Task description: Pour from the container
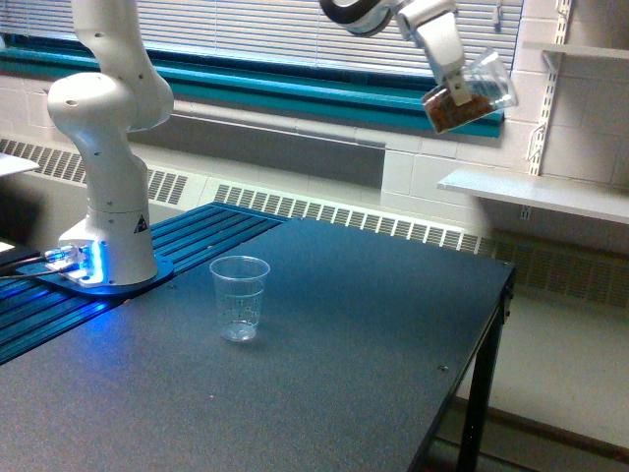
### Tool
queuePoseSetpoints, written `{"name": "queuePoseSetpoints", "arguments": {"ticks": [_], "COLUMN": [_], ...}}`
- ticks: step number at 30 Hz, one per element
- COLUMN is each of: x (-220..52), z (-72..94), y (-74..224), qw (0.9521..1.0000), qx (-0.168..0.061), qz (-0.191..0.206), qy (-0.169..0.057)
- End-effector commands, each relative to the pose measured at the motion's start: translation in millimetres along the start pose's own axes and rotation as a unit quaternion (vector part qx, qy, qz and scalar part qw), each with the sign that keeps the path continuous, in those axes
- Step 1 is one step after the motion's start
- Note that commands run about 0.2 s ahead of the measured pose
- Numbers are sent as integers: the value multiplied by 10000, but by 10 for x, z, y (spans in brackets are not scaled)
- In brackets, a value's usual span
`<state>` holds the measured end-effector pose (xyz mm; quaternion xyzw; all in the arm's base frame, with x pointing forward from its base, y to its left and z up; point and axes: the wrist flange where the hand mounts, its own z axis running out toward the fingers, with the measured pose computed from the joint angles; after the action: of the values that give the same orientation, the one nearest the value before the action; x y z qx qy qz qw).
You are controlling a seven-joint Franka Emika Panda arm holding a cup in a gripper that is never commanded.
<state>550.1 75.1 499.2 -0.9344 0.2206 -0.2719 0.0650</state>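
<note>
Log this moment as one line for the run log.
gripper: shut on container | container: tilted, brown contents inside, high above table | clear cup: upright on table, looks empty | pour: not begun

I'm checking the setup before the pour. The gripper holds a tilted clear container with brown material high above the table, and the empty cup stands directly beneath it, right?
Not quite. In the exterior view the empty cup stands far toward that view's left of the container, not beneath it. The rest holds: the gripper holds it tilted, high above the table.
</note>
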Motion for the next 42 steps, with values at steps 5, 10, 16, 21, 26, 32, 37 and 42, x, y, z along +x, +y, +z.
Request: {"name": "queuePoseSetpoints", "arguments": {"ticks": [5,10,16,21,26,32,37,42], "x": [-157,-266,-407,-523,-618,-743,-814,-877], "z": [-86,-117,-182,-226,-259,-247,-258,-264], "y": [346,500,708,912,1122,1343,1472,1604], "qw": [9998,9998,9995,9990,9980,9960,9947,9928], "qx": [-155,-201,-291,-447,-610,-845,-934,-1058], "qz": [5,33,63,71,143,276,399,518], "qy": [77,65,40,45,51,-81,-163,-211]}}
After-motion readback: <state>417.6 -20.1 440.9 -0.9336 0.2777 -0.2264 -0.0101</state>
